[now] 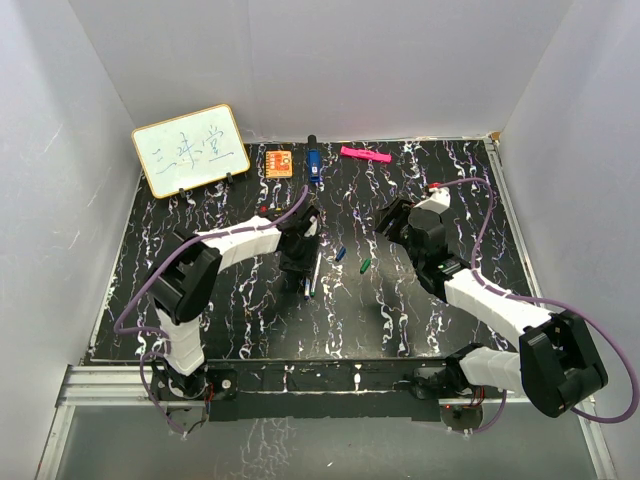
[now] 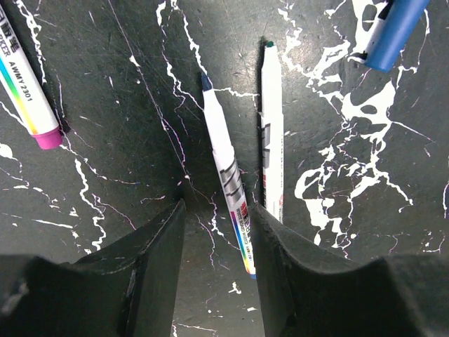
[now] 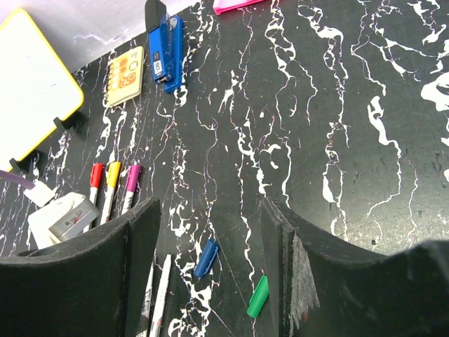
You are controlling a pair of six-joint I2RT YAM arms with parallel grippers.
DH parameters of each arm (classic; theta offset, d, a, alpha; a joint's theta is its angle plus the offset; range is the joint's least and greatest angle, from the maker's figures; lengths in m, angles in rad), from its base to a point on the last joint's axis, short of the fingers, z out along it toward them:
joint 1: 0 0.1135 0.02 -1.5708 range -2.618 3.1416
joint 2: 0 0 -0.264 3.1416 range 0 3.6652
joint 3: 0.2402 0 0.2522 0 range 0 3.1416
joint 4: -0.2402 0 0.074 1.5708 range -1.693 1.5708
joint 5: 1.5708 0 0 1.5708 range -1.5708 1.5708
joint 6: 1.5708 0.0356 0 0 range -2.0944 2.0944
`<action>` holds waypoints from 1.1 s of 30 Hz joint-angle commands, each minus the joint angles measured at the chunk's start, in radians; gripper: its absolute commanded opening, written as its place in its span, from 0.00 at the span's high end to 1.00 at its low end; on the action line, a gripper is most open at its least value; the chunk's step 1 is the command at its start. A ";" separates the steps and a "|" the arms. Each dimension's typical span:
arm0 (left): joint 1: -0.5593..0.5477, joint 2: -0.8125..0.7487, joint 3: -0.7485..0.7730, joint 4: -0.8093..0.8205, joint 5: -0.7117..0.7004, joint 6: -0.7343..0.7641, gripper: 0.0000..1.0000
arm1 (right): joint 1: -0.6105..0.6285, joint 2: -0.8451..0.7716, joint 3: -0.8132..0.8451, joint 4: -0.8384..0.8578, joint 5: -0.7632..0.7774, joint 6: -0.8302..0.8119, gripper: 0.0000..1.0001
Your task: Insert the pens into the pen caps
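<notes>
Two uncapped white pens lie side by side on the black marbled table, one blue-tipped (image 2: 224, 175) and one green-tipped (image 2: 271, 140); they also show in the top view (image 1: 314, 272). My left gripper (image 2: 217, 210) is open and low over them, its jaws on either side of the blue-tipped pen's rear end. A loose blue cap (image 3: 206, 258) and a loose green cap (image 3: 257, 295) lie just right of the pens. My right gripper (image 3: 210, 210) is open and empty, raised above the caps. Three pens capped red (image 3: 96, 175), yellow (image 3: 112, 175) and purple (image 3: 131, 179) lie to the left.
A small whiteboard (image 1: 190, 150) stands at the back left. An orange block (image 1: 279, 162), a chunky blue object (image 1: 313, 165) and a long pink object (image 1: 365, 154) lie along the back edge. White walls enclose the table.
</notes>
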 commanded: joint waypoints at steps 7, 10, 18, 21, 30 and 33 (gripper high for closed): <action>-0.020 0.089 0.070 -0.134 -0.139 0.006 0.60 | 0.001 0.001 0.017 0.052 -0.022 0.007 0.43; -0.023 0.121 0.082 -0.168 -0.226 0.005 0.62 | 0.001 -0.002 0.012 0.060 -0.028 0.009 0.43; -0.023 0.221 0.140 -0.290 -0.390 0.031 0.65 | 0.001 -0.012 0.006 0.062 -0.023 0.008 0.43; -0.023 0.249 0.158 -0.330 -0.404 0.047 0.67 | 0.001 -0.013 0.007 0.061 -0.019 0.009 0.43; -0.023 0.243 0.115 -0.324 -0.226 0.082 0.76 | 0.001 -0.018 0.014 0.050 -0.012 0.010 0.43; -0.023 0.220 0.082 -0.319 -0.184 0.081 0.76 | 0.001 -0.020 0.020 0.032 -0.008 0.010 0.43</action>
